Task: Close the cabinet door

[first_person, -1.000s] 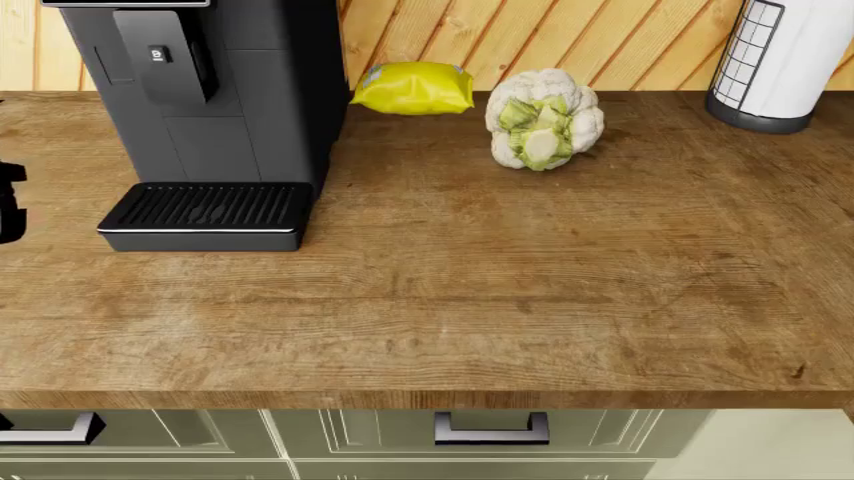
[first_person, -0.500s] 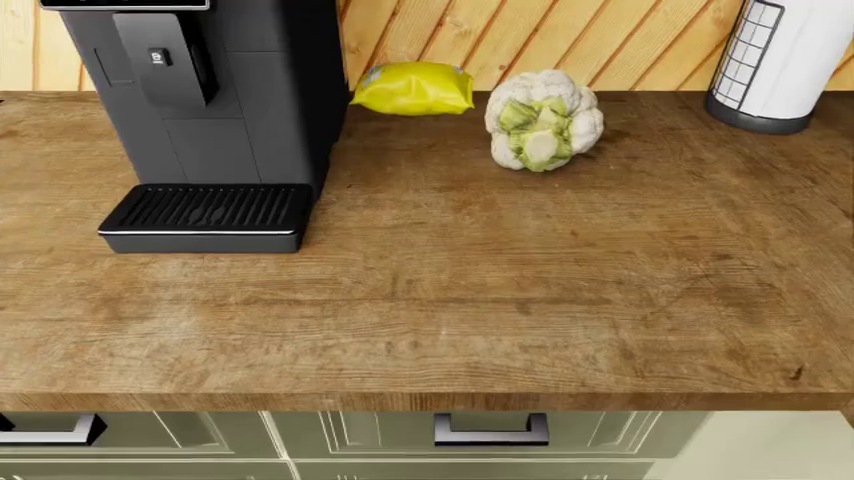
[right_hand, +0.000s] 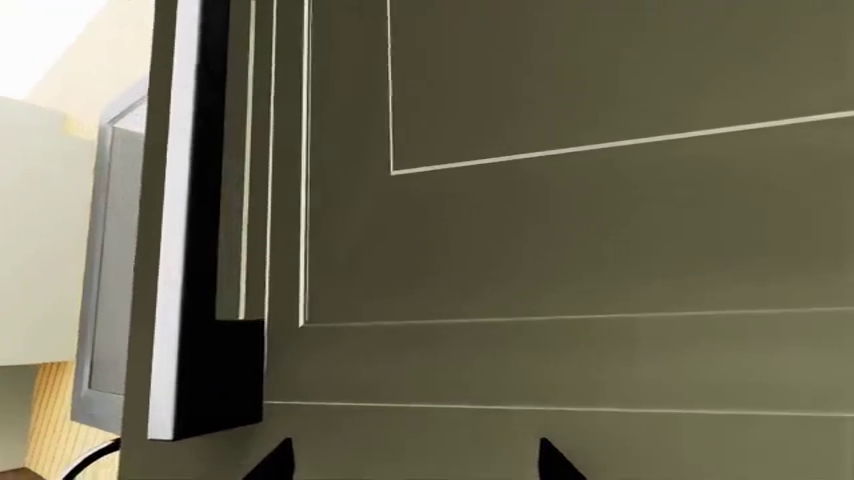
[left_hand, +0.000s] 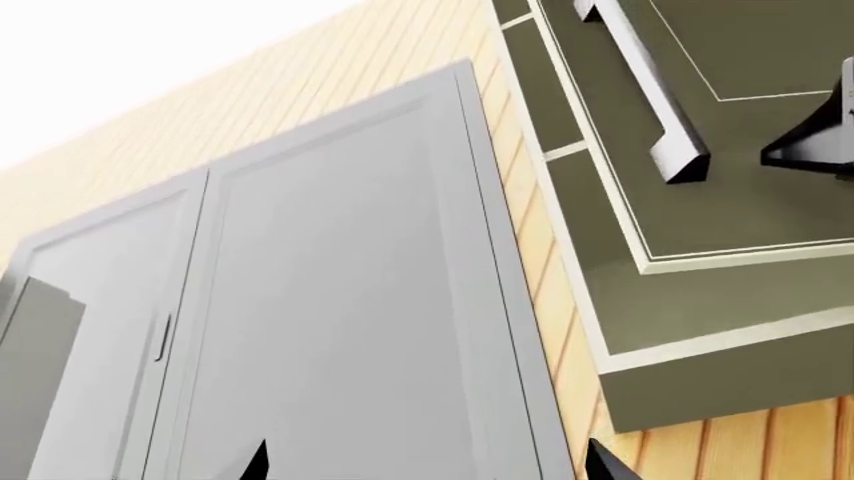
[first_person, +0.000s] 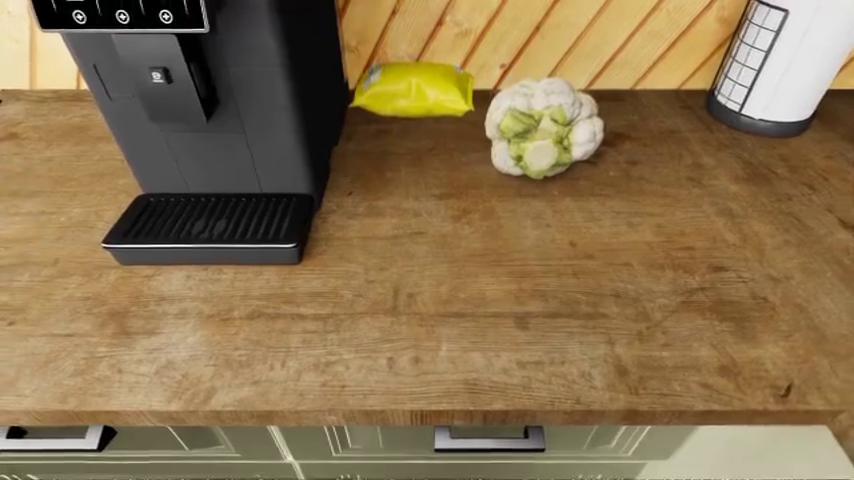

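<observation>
From my head camera I see a wooden counter with a black coffee machine at the back left, a yellow bag against the plank wall, a cauliflower just beside it, and a white holder at the far right. Neither arm shows in this view. Below the counter edge run olive drawer fronts with metal handles.

My left wrist camera looks up at an olive cabinet door carrying a long bar handle; the door stands out from the wooden wall, its edge showing. Next to it is a tall grey cupboard. Of the left pincer I see only two dark fingertips, standing apart with nothing between them.

My right wrist camera sits close against an olive panelled door, with a dark bar handle along one side. The right pincer shows two dark tips, spread apart and empty, near the panel; I cannot tell whether they touch it.
</observation>
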Available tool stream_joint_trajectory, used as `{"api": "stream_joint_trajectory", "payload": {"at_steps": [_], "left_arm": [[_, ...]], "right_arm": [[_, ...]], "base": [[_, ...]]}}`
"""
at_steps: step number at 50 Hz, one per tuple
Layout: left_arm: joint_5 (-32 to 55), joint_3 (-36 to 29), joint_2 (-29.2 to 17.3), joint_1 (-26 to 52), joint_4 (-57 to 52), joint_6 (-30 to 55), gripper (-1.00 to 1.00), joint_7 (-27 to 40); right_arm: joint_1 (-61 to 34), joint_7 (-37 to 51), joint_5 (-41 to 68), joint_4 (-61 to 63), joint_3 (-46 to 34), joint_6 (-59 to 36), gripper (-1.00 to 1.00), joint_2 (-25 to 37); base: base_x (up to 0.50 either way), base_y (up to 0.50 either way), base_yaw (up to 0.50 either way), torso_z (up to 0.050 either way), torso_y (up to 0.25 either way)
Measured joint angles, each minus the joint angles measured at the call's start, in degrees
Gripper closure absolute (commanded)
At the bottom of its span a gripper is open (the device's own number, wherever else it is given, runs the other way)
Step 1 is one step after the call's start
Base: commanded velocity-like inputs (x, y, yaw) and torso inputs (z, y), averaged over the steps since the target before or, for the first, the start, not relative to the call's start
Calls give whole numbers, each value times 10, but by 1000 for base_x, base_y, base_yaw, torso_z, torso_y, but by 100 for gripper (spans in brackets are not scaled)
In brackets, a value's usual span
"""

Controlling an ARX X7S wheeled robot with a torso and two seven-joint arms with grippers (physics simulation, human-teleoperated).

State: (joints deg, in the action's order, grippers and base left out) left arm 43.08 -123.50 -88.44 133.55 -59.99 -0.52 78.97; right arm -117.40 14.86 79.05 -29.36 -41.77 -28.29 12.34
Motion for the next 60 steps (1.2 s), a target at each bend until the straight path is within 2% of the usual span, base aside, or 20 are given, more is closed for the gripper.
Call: {"api": "stream_joint_trajectory", "payload": {"at_steps": [35,52,60], "left_arm": [[5,20,-11,-17,0,4,-100,-10],[5,41,-15,-37,0,2,-100,-10],[6,51,-15,-46,0,1,-100,-8]], "right_arm": [[-32,-21,-23,-21,5,5,-100,-13],[-86,-100,-100,-202,-28,50,-100,-88],[-99,-127,-116,-294,-77,83,-100,-117]], "base": [[0,0,0,50,-57],[0,0,0,50,-57],[0,0,0,50,-57]]}}
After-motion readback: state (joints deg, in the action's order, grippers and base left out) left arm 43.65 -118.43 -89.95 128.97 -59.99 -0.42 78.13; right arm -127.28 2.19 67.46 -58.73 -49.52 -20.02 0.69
